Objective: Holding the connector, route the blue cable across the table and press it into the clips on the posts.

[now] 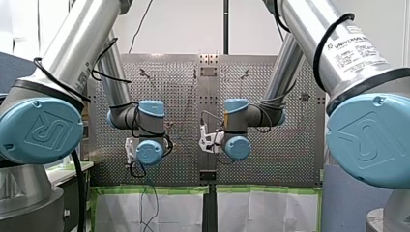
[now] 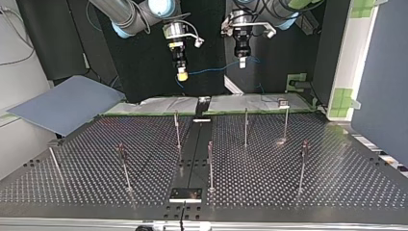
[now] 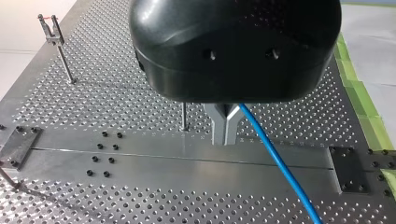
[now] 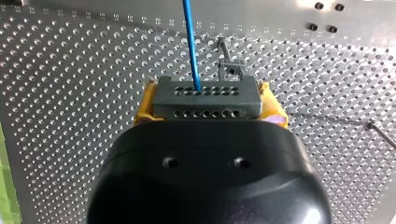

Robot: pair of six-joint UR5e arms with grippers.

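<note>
Posts (image 2: 177, 132) standing ahead, right claw (image 4: 205, 91) gripping connector (image 4: 205, 106), left claw (image 3: 225, 128) pinching blue cable (image 3: 276, 158)

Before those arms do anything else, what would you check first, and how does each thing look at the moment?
1. Connector clamped in my right tool: ok.
2. Blue cable leaves the connector without a kink: ok.
3. My left tool shut at the tips; grip on the cable: cannot tell.
4. Cable in a clip on any post: not ok, it hangs between the tools.
5. Clip openings facing the cable: cannot tell.
</note>
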